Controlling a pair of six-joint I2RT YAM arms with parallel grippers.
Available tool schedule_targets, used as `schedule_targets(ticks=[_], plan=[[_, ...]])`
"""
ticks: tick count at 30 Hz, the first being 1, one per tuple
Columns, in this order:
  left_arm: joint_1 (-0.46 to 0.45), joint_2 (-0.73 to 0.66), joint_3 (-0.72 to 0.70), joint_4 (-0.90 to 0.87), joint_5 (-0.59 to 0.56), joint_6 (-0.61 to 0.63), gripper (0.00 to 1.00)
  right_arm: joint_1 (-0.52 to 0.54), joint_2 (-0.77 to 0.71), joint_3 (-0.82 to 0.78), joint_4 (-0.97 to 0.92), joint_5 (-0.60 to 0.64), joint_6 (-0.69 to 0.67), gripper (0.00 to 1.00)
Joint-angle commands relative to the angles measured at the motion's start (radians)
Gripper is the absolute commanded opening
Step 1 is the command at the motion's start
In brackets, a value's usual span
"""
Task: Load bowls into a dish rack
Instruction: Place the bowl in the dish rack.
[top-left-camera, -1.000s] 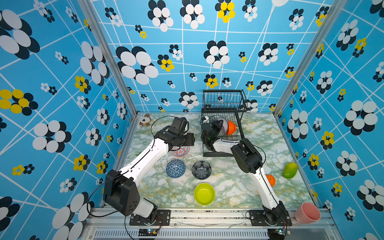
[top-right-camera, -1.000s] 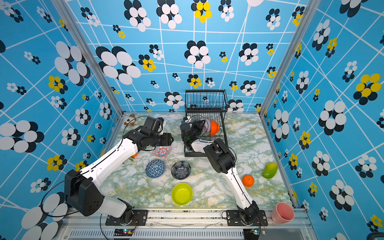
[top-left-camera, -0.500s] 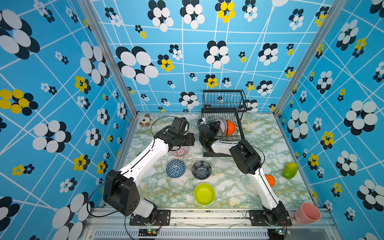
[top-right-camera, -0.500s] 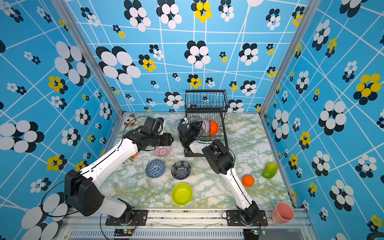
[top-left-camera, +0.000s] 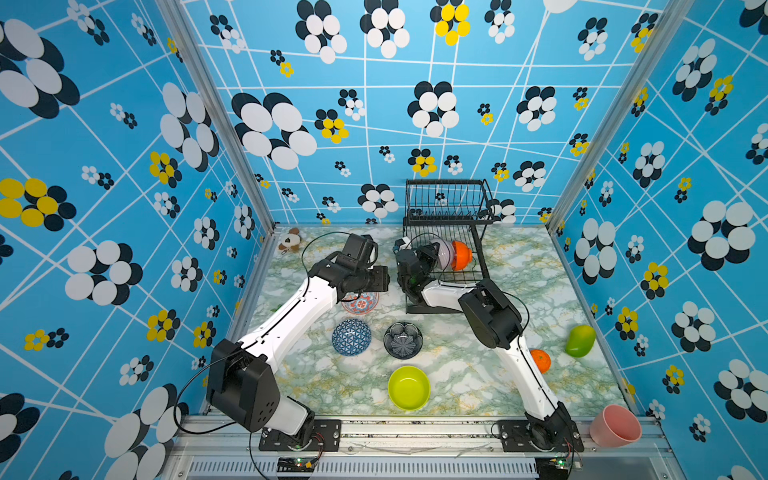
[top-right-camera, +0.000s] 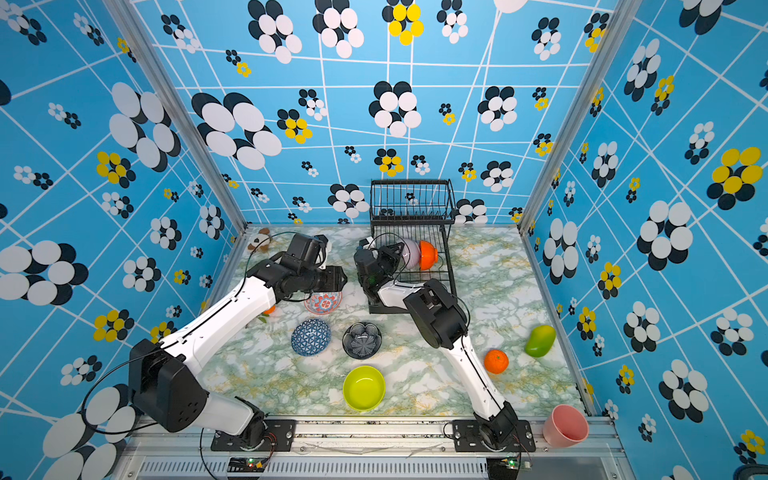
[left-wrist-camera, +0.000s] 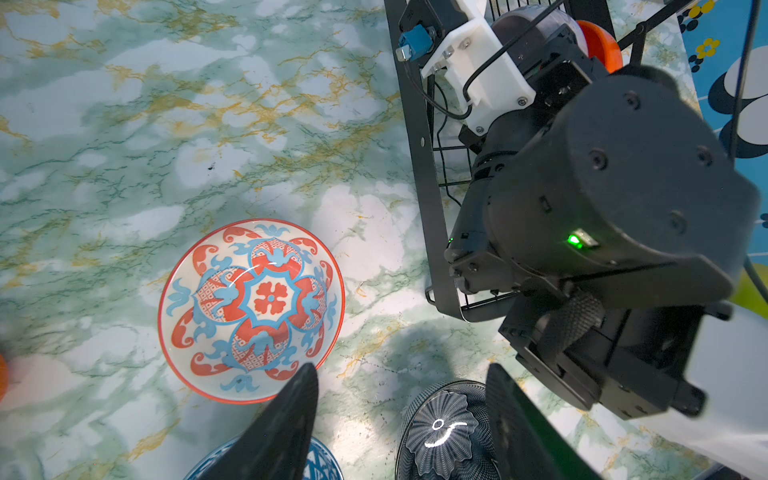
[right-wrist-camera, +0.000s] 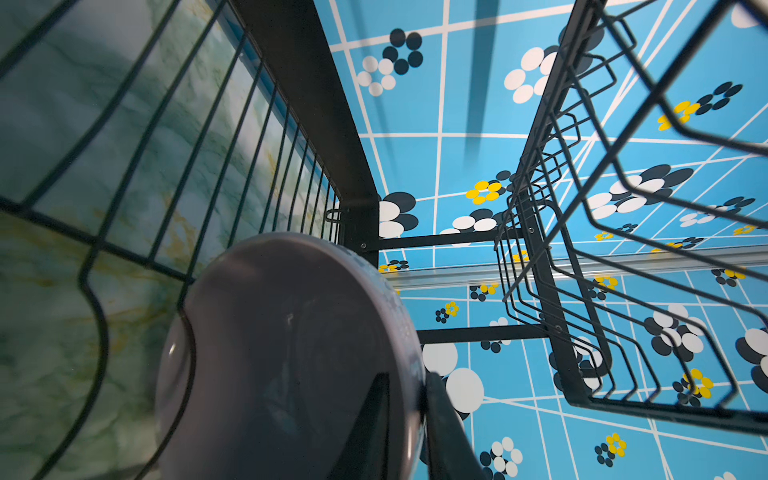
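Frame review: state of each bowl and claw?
lilac bowl, on edge in dish rack
orange bowl, on edge beside it
floral bowl, upright on table
blue bowl, on table
black bowl, upright on table
lime bowl, upright on table
left claw, open, empty
right claw, straddling lilac bowl's rim, grip unclear

The left arm (top-left-camera: 291, 320) stretched forward, left gripper (left-wrist-camera: 401, 370) pointing down, fingers well apart. The right arm (top-left-camera: 519, 365) bent at the elbow, right gripper (right-wrist-camera: 407, 378) fingers only narrowly apart.

Lilac bowl (right-wrist-camera: 291, 353) edge-on in rack (right-wrist-camera: 307, 104), R pincer (right-wrist-camera: 406, 379) astride.
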Motion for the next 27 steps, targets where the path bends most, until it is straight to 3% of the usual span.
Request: schedule_targets(ticks=[1,19,27], plan=[[-0.007,0.005,-0.012,0.002,-0.010,0.008,0.66,0.006,0.010,0.013,-0.034,0.000,0.039,0.20],[-0.008,0.003,-0.011,0.000,-0.010,0.010,0.67,0.005,-0.015,0.009,-0.057,0.000,0.060,0.27],[-0.008,0.003,-0.011,0.000,-0.010,0.010,0.67,0.006,-0.038,0.007,-0.130,0.000,0.131,0.32]])
